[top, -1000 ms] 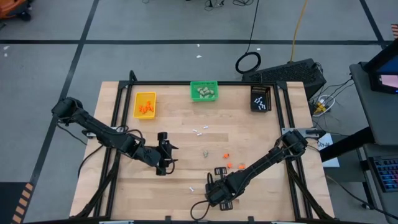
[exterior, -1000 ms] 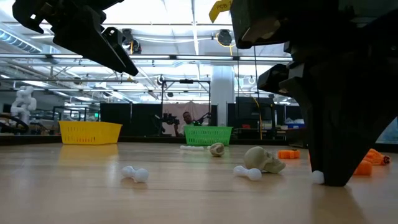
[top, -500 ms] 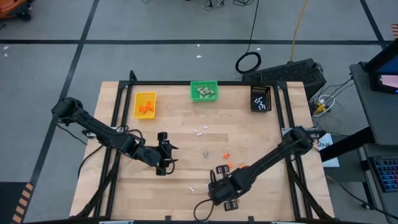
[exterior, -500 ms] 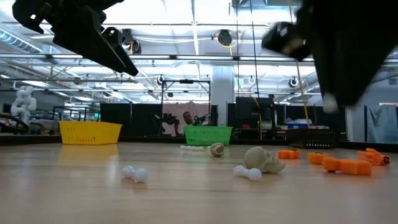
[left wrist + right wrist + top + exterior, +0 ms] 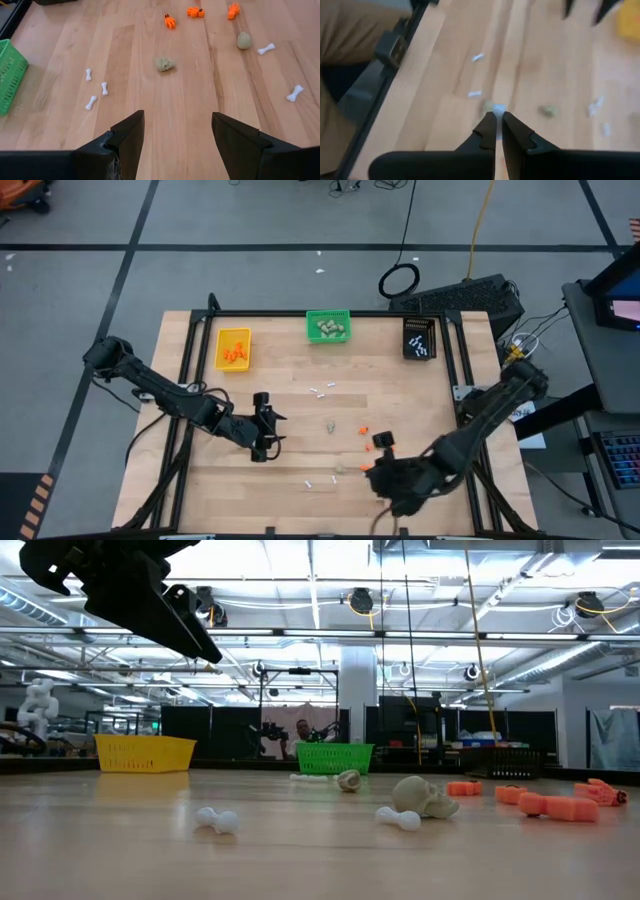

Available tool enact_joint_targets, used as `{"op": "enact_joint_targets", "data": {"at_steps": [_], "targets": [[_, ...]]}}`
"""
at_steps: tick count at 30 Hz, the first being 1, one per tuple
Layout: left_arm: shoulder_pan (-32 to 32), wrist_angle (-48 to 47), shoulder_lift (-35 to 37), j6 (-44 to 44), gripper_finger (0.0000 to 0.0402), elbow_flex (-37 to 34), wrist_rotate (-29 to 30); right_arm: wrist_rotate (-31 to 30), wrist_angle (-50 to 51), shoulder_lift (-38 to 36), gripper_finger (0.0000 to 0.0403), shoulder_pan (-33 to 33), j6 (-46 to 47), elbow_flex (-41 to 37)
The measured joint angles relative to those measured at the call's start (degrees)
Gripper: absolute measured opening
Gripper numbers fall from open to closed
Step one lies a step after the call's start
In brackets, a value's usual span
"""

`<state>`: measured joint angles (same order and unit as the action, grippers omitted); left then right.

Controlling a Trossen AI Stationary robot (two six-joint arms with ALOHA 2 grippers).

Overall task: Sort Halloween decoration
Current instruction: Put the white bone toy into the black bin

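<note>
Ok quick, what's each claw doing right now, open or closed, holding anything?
Left claw: open, empty, hovering over the table.
Right claw: nearly closed, seemingly on a small white piece; not certain.

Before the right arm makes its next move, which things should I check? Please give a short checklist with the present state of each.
1. Right gripper has a piece: ok, shut on a white stick, though blurred.
2. Target bin ready: ok, the black bin at the far right holds white pieces.
3. Left gripper out of the way: ok, open, hovering over the table's left middle.
4. Right gripper lifted off the wood: ok, the low view shows nothing of it at table level.
5. Sorting finished: not ok, orange bits and beige lumps lie loose.
</note>
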<state>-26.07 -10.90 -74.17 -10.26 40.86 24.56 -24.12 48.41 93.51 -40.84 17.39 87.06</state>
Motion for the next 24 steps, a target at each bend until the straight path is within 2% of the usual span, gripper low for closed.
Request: {"op": "enact_joint_targets", "data": {"at_steps": [6,9,13,19,24], "targets": [[0.0,0.1,0.0,-0.4,0.0231,0.0,0.0,-7.0,-15.6,-10.1,0.0,-1.3,-4.5,-14.0],[0.0,0.1,0.0,-0.4,0.0231,0.0,0.0,-9.1,-28.5,-15.3,0.0,-0.8,-7.9,-23.3],[0.0,0.1,0.0,-0.4,0.0231,0.0,0.0,-9.2,-50.6,-21.1,0.0,0.9,-13.2,-36.9],[0.0,0.1,0.0,-0.4,0.0231,0.0,0.0,-8.9,-84.0,-23.7,0.0,4.2,-19.6,-53.6],[0.0,0.1,0.0,-0.4,0.0231,0.0,0.0,-8.9,-102.9,-23.2,0.0,6.7,-20.7,-62.0]]}}
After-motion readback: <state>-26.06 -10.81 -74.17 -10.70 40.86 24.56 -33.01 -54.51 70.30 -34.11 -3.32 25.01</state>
